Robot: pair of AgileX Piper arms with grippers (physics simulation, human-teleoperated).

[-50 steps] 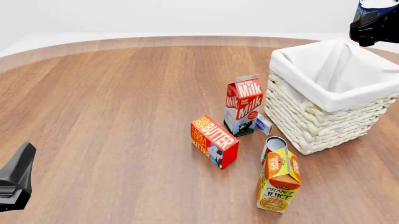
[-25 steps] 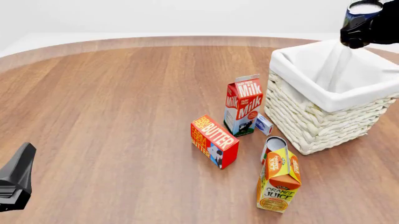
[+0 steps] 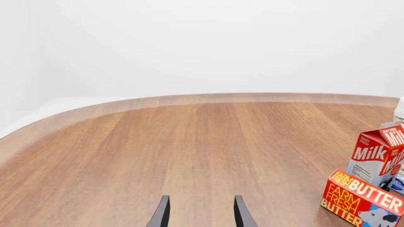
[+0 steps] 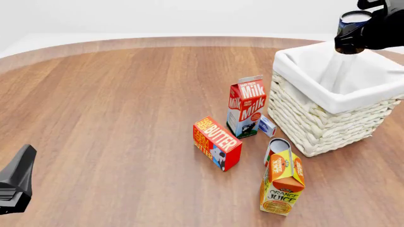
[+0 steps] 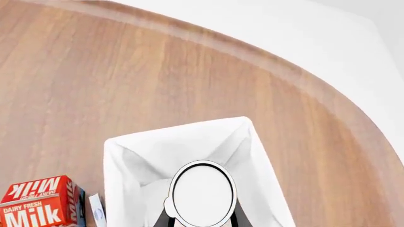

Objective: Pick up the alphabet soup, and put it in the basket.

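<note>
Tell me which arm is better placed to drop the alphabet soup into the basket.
The right. The right gripper already holds the alphabet soup above the basket; its wrist view shows the can's top over the white lining. The left gripper sits open and empty, far across the table.

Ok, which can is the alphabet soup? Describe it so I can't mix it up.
Find the big white wicker basket at the right of the table. The soup is not on the table: it is up in the air over the basket's far side, gripped in the right hand. It shows a pale top and a dark blue side, unlike the other can standing by the orange juice.
</note>
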